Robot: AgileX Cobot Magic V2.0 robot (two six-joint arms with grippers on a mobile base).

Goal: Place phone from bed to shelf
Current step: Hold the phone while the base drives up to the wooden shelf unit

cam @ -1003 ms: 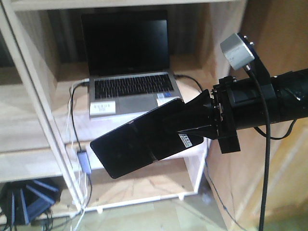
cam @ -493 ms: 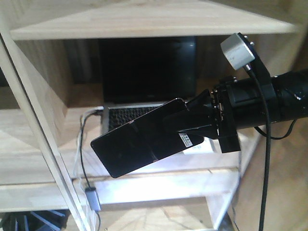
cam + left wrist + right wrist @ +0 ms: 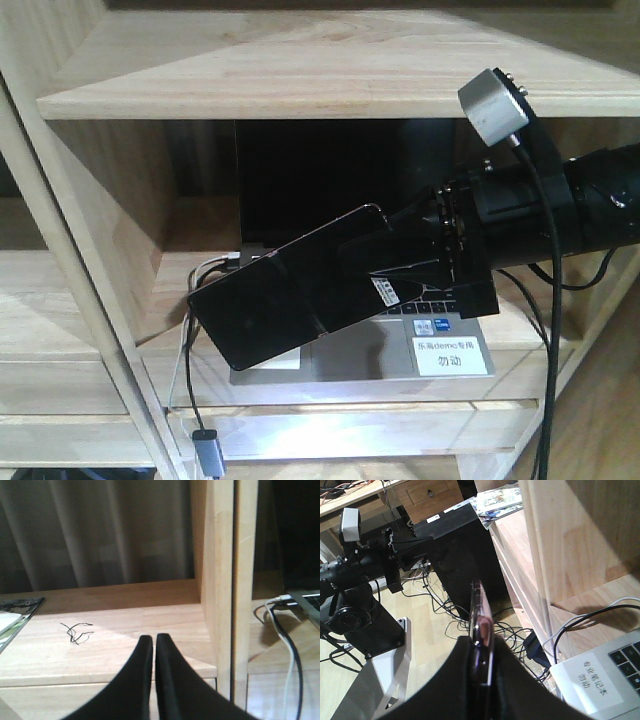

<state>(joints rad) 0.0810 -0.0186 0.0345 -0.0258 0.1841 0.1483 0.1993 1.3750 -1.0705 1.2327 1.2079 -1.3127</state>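
You're at the shelf [image 3: 300,65] w/ the laptop [image 3: 300,180] in its bay, phone [image 3: 270,310] held mid-air in front, clenched in the right tool [image 3: 350,265], left tool [image 3: 152,647] pinched together on nothing: pickup's done, set-down prob. left.

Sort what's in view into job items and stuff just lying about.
Job: phone; right gripper, clamped on it; shelf.
Lying about: laptop; its white label; cables; twisted wire scrap.
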